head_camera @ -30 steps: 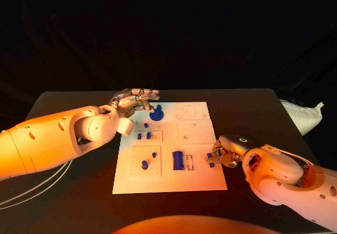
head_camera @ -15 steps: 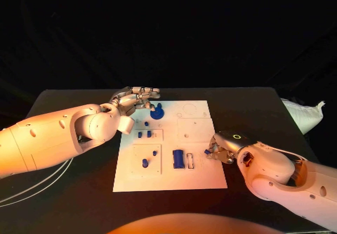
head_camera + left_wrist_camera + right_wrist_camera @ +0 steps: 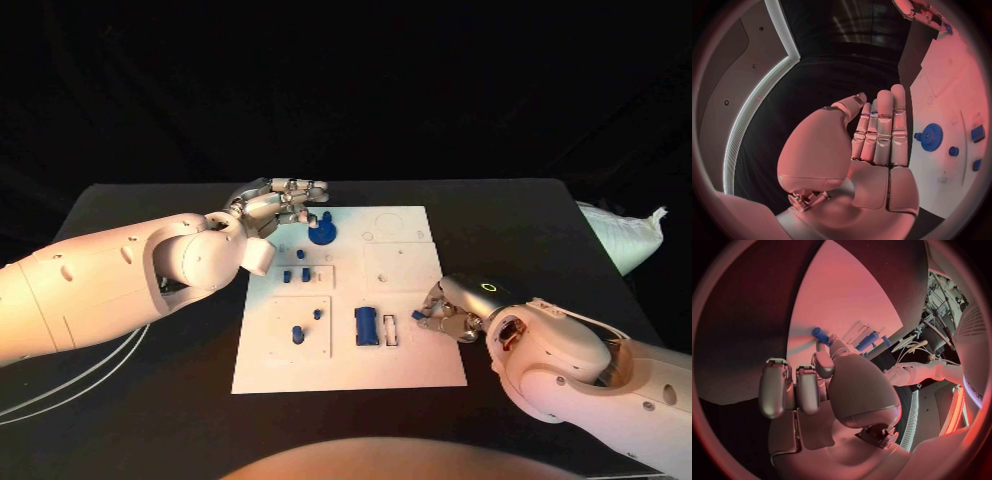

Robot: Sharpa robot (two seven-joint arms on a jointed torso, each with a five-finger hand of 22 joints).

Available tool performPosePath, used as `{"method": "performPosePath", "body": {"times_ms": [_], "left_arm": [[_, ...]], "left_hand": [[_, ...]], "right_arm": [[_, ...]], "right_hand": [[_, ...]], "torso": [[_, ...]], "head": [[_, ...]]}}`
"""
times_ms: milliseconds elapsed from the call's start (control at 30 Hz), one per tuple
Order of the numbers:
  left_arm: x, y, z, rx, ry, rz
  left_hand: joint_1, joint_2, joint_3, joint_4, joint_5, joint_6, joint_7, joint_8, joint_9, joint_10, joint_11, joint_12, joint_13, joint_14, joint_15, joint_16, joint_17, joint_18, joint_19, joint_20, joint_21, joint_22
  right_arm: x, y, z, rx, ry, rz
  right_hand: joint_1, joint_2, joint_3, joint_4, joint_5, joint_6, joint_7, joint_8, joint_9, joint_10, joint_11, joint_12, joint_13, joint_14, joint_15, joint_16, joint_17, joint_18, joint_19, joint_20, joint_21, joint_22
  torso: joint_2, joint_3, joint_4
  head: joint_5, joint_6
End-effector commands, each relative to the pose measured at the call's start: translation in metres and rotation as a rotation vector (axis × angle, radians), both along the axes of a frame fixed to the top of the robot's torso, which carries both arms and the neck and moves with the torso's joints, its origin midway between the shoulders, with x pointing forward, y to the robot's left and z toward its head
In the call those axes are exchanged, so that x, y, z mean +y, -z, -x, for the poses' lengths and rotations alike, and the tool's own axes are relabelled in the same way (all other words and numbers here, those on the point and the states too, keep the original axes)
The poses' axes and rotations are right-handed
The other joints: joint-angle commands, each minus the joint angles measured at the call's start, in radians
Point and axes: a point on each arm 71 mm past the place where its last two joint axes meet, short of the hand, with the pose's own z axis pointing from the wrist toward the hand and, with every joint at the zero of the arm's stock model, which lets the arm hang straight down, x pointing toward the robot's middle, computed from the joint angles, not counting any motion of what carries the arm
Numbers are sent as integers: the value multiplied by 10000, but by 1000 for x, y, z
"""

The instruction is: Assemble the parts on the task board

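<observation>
Two robot hands are seen over the black worktop point(image 3: 159, 205). The right robot hand point(image 3: 451, 318) is held at the right edge of the flat white task board point(image 3: 397, 265), and a small blue peg-like part point(image 3: 820, 333) is pinched at its fingertips, clear in the right wrist view; the other fingers point(image 3: 786, 385) are curled beside it. The left robot hand point(image 3: 274, 207) is held at the board's far left corner with its fingers straight, close together and empty, as the left wrist view shows, just beside a blue toothed gear part point(image 3: 931, 136).

Near the pinched peg, a larger blue rectangular block point(image 3: 366, 327) is seated in the near middle of the board, with a narrow white slot point(image 3: 389, 331) beside it. More small blue pieces point(image 3: 296, 276) stand in the left panels.

The step in hand is judged to be placing the pinched peg into a seat on the board's right half. For this to go well, the peg should be kept upright and aligned above its hole before any pressing, and lowered slowly, since a tilted entry could jam it or nudge the board. Which hole is meant cannot be told.
</observation>
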Motion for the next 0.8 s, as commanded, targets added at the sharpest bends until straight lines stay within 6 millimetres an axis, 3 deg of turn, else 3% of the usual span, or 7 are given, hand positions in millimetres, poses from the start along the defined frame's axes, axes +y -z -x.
{"method": "performPosePath", "body": {"times_ms": [33, 300, 433, 600, 800], "left_arm": [[-3, -1, 1, -66, 219, 77], [-3, -1, 1, -81, 239, 94], [-3, -1, 1, -87, 252, 104], [-3, -1, 1, -86, 305, 128], [-4, -2, 1, -86, 340, 144]], "left_hand": [[2, 32, -2, -78, 51, -70, 31, 32, -11, -90, 12, 67, -11, -27, -17, 46, -18, 121, 13, 60, -40, -12], [-2, 30, -5, -83, 49, -74, 36, 37, -11, -98, 15, 76, -11, -31, -15, 49, -25, 120, 14, 61, -42, -14], [-7, 26, -9, -83, 47, -76, 37, 38, -12, -100, 17, 79, -11, -32, -14, 51, -27, 119, 14, 61, -42, -15], [-29, 12, -26, -81, 42, -85, 42, 43, -14, -111, 22, 89, -12, -36, -9, 56, -36, 116, 14, 65, -47, -18], [-43, 8, -35, -78, 41, -88, 44, 45, -14, -117, 25, 95, -12, -38, -6, 59, -41, 114, 14, 67, -50, -20]], "right_arm": [[-3, -3, 1, 502, 1116, -1802], [-1, -4, 4, 1249, 1684, -2904], [0, 0, 6, 1947, 1916, -3195], [5, 3, 8, 2732, 2037, -3473], [11, 6, 9, 3149, 1875, -3437]], "right_hand": [[-256, -87, 91, 73, -166, 37, -28, 17, 49, 100, -44, 98, 51, 692, -35, 20, 894, -77, -20, -20, -12, 38], [-414, -116, 186, 170, -147, 80, -30, 13, 60, 153, -47, 181, 110, 702, -39, 45, 930, -86, 9, -27, 23, 94], [-546, -212, 275, 221, 157, 139, -57, 17, 83, 173, -68, 156, 96, 707, -56, 60, 952, -92, 28, -41, 43, 126], [-648, -265, 292, 268, 260, 144, -50, 8, 92, 162, -65, 104, 64, 708, -56, 61, 954, -89, 24, -44, 35, 112], [-735, -331, 306, 295, 401, 196, -70, 24, 116, 203, -76, 175, 114, 710, -62, 66, 963, -97, 39, -47, 58, 153]], "torso": [[-3, -11, 4], [2, -9, 5], [-6, -17, 4], [4, 1, -4], [-2, -9, -6]], "head": [[-25, 23], [-28, 21], [-22, 25], [-21, 28], [-14, 15]]}}
